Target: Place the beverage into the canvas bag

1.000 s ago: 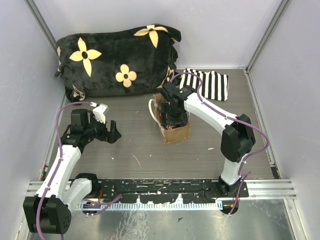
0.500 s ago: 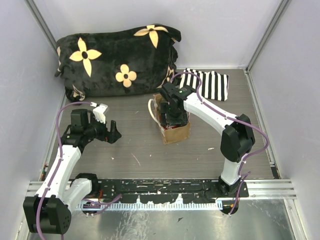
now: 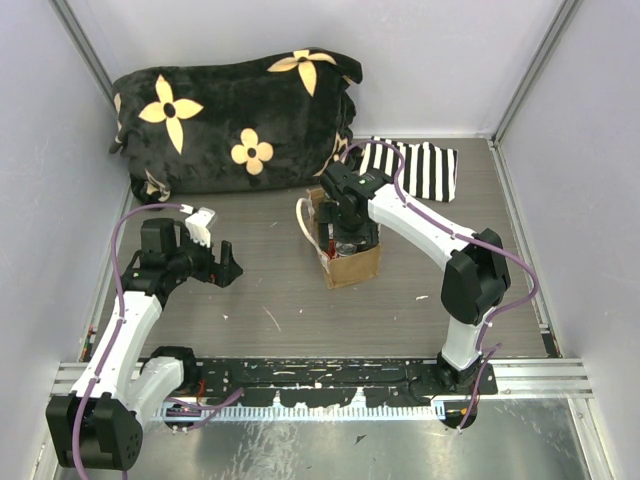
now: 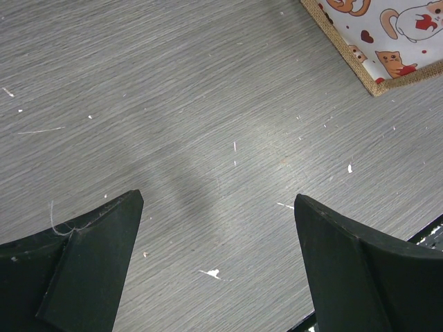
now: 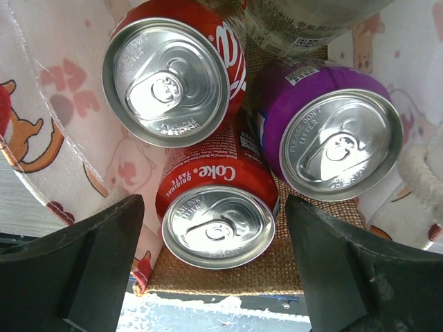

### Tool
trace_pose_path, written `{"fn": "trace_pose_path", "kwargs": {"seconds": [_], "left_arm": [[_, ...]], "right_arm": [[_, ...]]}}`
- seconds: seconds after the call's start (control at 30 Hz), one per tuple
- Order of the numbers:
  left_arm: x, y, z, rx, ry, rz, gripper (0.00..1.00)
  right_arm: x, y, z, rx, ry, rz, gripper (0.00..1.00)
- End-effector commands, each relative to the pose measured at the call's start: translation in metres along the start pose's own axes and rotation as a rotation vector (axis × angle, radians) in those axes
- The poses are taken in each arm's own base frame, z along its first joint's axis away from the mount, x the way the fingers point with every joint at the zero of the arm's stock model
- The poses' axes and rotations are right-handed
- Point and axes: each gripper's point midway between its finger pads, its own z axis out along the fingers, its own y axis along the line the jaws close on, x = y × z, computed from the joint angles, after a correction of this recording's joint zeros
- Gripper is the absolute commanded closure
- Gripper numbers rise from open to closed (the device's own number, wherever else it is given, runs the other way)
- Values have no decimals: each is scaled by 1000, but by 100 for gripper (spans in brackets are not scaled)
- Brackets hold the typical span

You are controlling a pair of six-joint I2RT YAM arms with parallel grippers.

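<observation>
The tan burlap canvas bag stands mid-table; its cat-print lining shows in the right wrist view. Inside stand two red Coke cans, a purple can and part of a clear bottle. My right gripper is open just above the bag's mouth, its fingers either side of the nearer Coke can and apart from it. My left gripper is open and empty over bare table, well left of the bag, whose corner shows at the top right of the left wrist view.
A black cushion with yellow flowers lies at the back left. A flat black-and-white striped cloth lies behind the bag at the back right. Grey walls close in both sides.
My right gripper has opened wider over the bag, so the bag's open mouth with a can inside shows now. The left arm has not moved.
</observation>
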Motion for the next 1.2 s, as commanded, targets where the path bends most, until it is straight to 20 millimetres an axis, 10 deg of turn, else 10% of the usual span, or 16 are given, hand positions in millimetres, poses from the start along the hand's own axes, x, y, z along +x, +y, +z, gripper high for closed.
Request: {"fn": "trace_pose_path", "kwargs": {"seconds": [0.0,0.3,0.6,1.17], "left_arm": [[-2,0,0,9,-22,20,2],[-2,1,2,8,-16,18,2],[-2,1,2,7,-16,18,2],[-4,0,-1,3,-15,29,2]], "right_arm": [[-20,7,-38,-44,-119,14,11],[-36,7,-75,-62,-222,52,41],[-17,4,-45,-46,-139,28,77],[13,12,12,-4,-71,-13,82]]}}
